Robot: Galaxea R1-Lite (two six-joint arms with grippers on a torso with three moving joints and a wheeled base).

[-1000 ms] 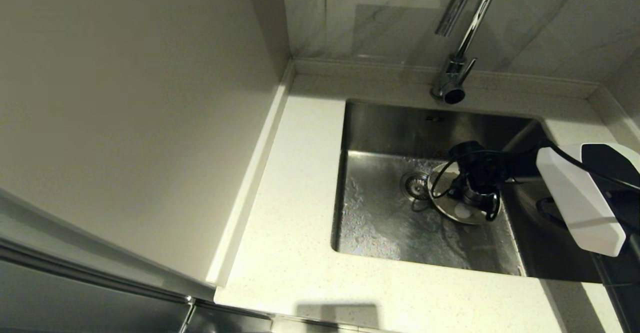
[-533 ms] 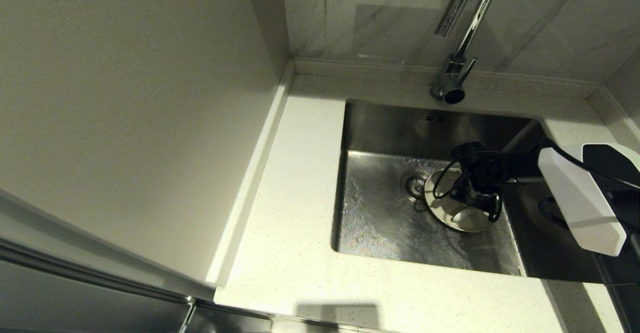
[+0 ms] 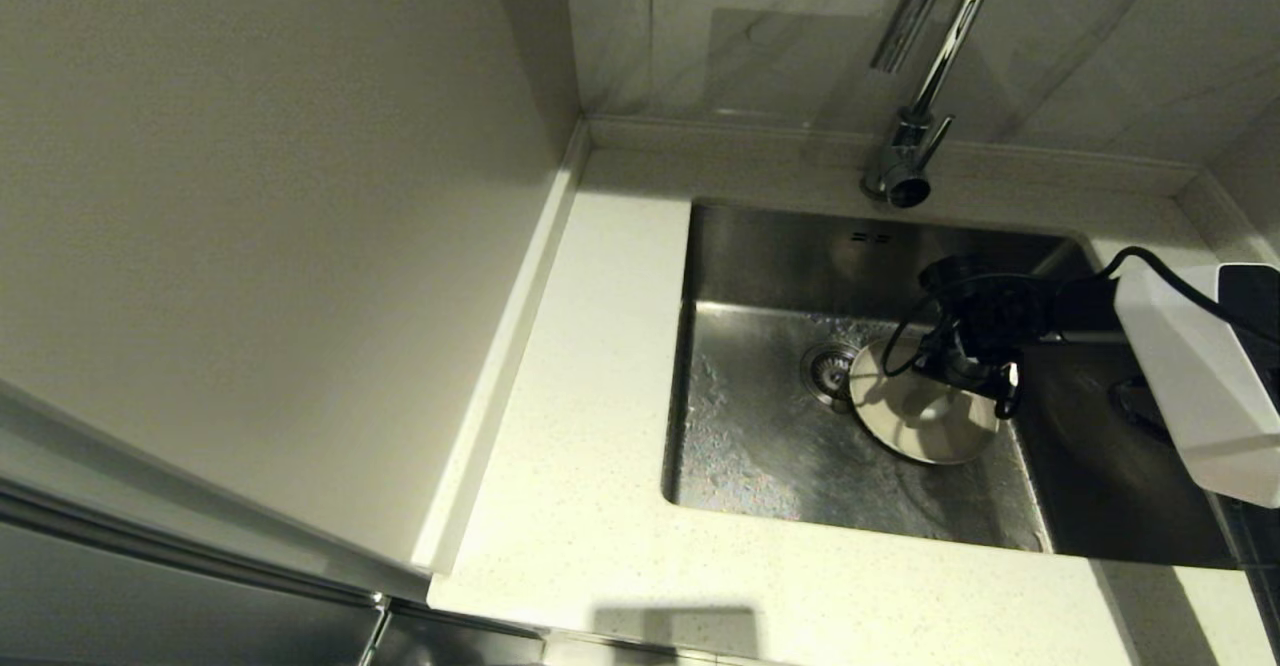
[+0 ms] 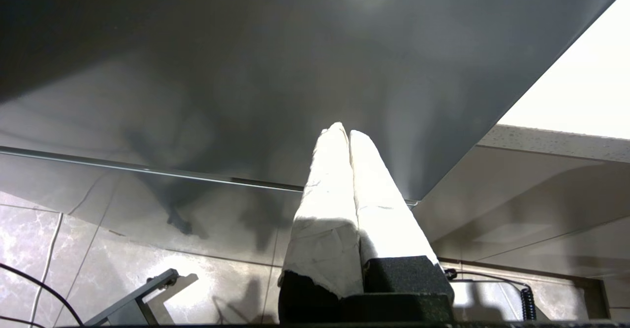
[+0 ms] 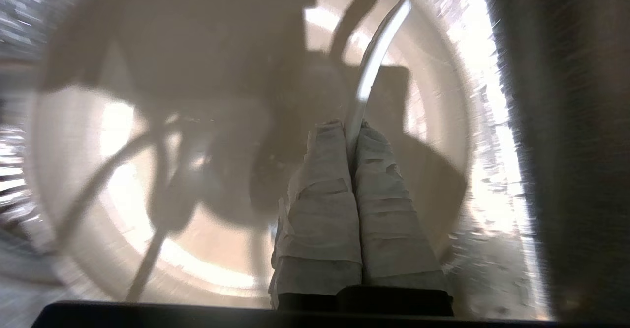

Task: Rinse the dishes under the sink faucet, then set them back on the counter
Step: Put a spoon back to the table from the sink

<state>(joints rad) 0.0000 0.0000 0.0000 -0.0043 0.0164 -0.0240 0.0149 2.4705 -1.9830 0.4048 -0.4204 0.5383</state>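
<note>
A round cream plate [image 3: 915, 421] lies flat on the floor of the steel sink [image 3: 760, 446], just right of the drain. My right gripper [image 3: 985, 378] hovers over the plate's far right edge, shut on a thin white curved spoon [image 5: 374, 62]. The spoon sticks out past the fingertips [image 5: 325, 141] above the plate [image 5: 123, 121]. The chrome faucet [image 3: 935, 56] rises from the counter [image 3: 590, 366] behind the sink; no water shows. My left gripper [image 4: 343, 131] is shut and empty, parked low beside a cabinet front, out of the head view.
The drain strainer [image 3: 830, 371] sits left of the plate. A wall [image 3: 250, 196] runs along the counter's left side and a tiled backsplash [image 3: 760, 36] stands behind the faucet. The sink's right wall [image 3: 1080, 466] is close below my right arm.
My right gripper shut on the spoon over the plate, then rose and drew back toward the right with it. The plate now shows bare.
</note>
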